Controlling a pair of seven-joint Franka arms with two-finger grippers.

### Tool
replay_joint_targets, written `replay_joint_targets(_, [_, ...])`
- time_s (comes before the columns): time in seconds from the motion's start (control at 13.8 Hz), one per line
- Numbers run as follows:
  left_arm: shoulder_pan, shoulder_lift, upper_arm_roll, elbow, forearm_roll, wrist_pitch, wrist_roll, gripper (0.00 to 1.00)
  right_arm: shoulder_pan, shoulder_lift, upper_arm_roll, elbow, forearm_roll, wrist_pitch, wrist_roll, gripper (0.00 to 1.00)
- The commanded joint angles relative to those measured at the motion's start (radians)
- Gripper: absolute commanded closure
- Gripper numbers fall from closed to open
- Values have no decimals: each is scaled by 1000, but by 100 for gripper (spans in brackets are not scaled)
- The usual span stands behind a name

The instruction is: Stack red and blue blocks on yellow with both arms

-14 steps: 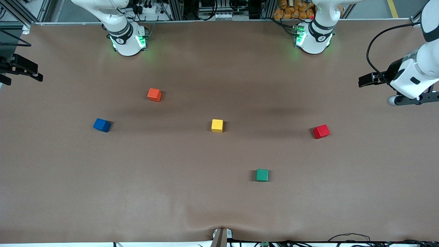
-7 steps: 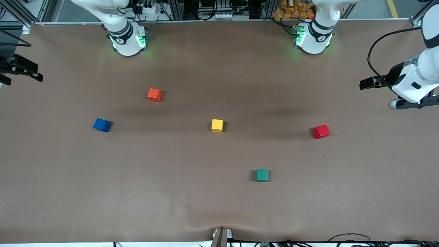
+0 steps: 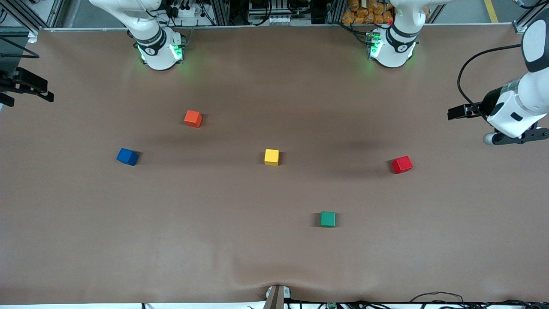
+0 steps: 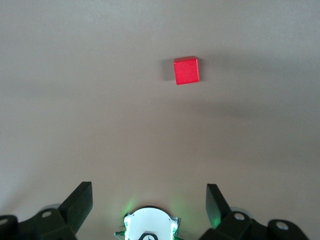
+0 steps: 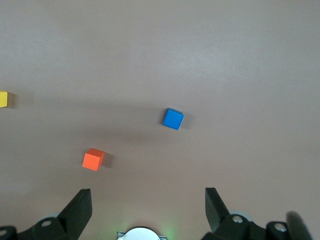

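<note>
Nothing is stacked yet. The yellow cube [image 3: 271, 157] sits bare near the middle of the table [image 3: 274, 257] and serves as the landmark. The red cube [image 3: 402, 164] lies well apart from it toward the left arm's end. The blue cube [image 3: 127, 156] lies well apart from it toward the right arm's end. Both pick-ups and both placements are left to do.

The left gripper [image 4: 149, 200] hangs high over the table's left-arm end, fingers spread wide and holding nothing. The right gripper [image 5: 148, 200] hangs over the right-arm end, likewise spread and empty.

The front view shows all five cubes at once, including the green cube [image 3: 327, 219], nearer the camera than the yellow one, and the orange cube [image 3: 193, 118], farther away. The wrist views show the fingers apart; the left wrist view sees only the red cube.
</note>
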Motion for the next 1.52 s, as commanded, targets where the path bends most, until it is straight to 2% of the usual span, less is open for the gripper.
replay_joint_targets(0.0, [4, 16, -6, 8, -6, 19, 8, 0, -11, 6, 11, 13, 9, -13, 12, 0])
replay_joint_targets(1.23, [-3, 56, -26, 7, -9, 20, 1, 0, -14, 8, 9, 12, 17, -13, 12, 0])
replay_joint_targets(1.45, [-3, 91, -26, 5, -11, 22, -2, 0, -14, 8, 9, 10, 17, -15, 12, 0])
